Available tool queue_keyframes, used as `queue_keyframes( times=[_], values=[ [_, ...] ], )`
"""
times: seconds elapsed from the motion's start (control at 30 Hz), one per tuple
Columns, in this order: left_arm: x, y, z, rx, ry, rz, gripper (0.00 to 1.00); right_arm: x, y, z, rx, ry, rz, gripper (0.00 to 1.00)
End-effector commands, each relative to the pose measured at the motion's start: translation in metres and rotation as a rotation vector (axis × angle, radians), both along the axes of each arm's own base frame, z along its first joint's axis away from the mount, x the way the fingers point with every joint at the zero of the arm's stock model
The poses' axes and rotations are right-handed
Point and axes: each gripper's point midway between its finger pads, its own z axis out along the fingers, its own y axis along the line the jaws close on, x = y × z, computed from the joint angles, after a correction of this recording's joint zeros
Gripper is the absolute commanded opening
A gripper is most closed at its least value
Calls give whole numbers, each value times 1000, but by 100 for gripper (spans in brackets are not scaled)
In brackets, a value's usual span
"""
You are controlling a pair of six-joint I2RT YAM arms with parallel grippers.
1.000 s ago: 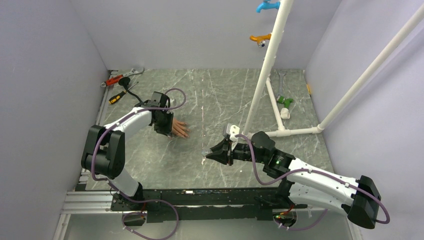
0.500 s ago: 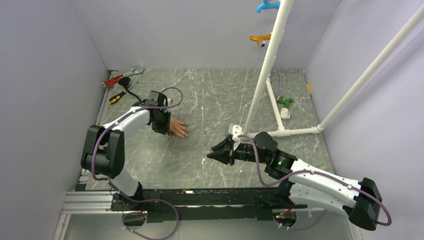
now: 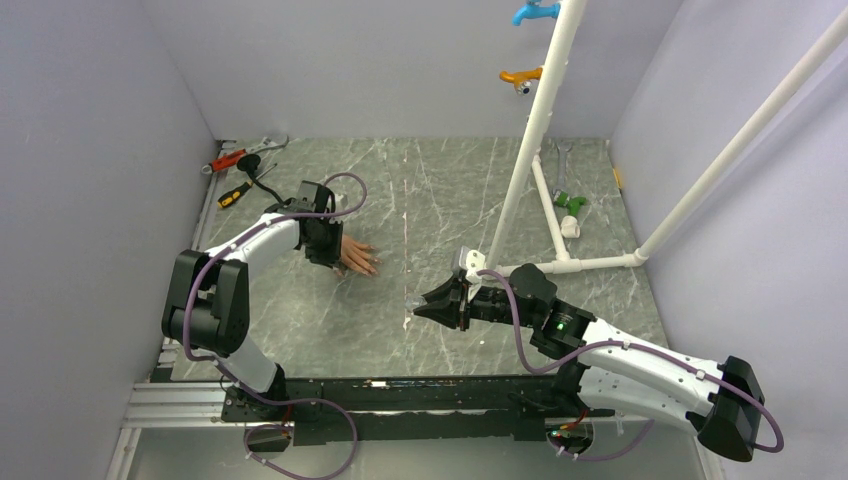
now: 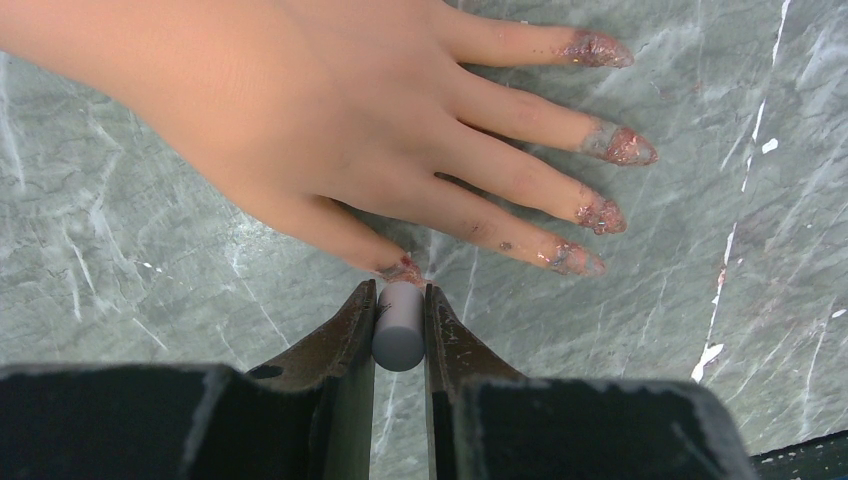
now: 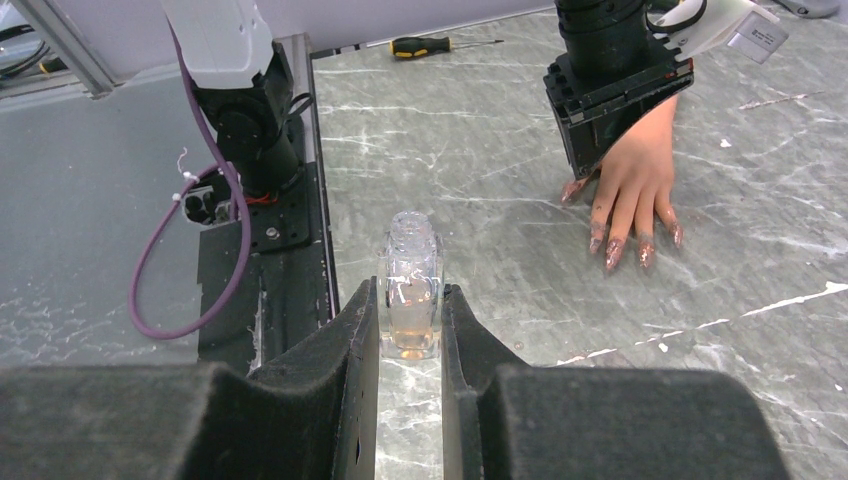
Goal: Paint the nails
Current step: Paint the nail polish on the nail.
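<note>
The flesh-coloured mannequin hand [image 4: 300, 110] lies flat on the marble table, fingers spread; its nails [image 4: 618, 146] carry smeared reddish-pink polish. My left gripper [image 4: 400, 300] is shut on a grey cylindrical brush cap [image 4: 398, 330], whose far end sits at the thumb nail [image 4: 403, 270]. In the top view the left gripper [image 3: 325, 245] covers the wrist end of the hand [image 3: 360, 259]. My right gripper [image 5: 410, 310] is shut on a small clear bottle [image 5: 410, 285] with a little amber liquid, open-necked and upright well above the table [image 3: 412, 304]. The hand also shows in the right wrist view [image 5: 635, 175].
White PVC pipes [image 3: 520, 170] rise at the right, with green and white fittings [image 3: 570, 205] at their base. Wrenches and screwdrivers [image 3: 240, 165] lie at the far left corner. A black rail [image 3: 400, 395] runs along the near edge. Walls enclose three sides.
The left gripper has shifted slightly toward the far left over the hand. The right gripper with the bottle has barely moved.
</note>
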Motion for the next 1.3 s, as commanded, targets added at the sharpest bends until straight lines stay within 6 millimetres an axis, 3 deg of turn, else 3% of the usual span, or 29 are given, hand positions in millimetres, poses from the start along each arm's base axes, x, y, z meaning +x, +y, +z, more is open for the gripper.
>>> queue_keyframes(
  times=[0.0, 0.7, 1.27],
  values=[
    [7, -8, 15, -48, -48, 0, 0, 2, 1, 25, 62, -47, -5, 0],
    [-10, -20, 15, -87, -24, -23, 0, 2, 6, 23, 57, -33, 11, 0],
    [6, -7, 20, -32, -56, 2, 0, 2, 9, 22, 54, -28, 21, 0]
  ],
)
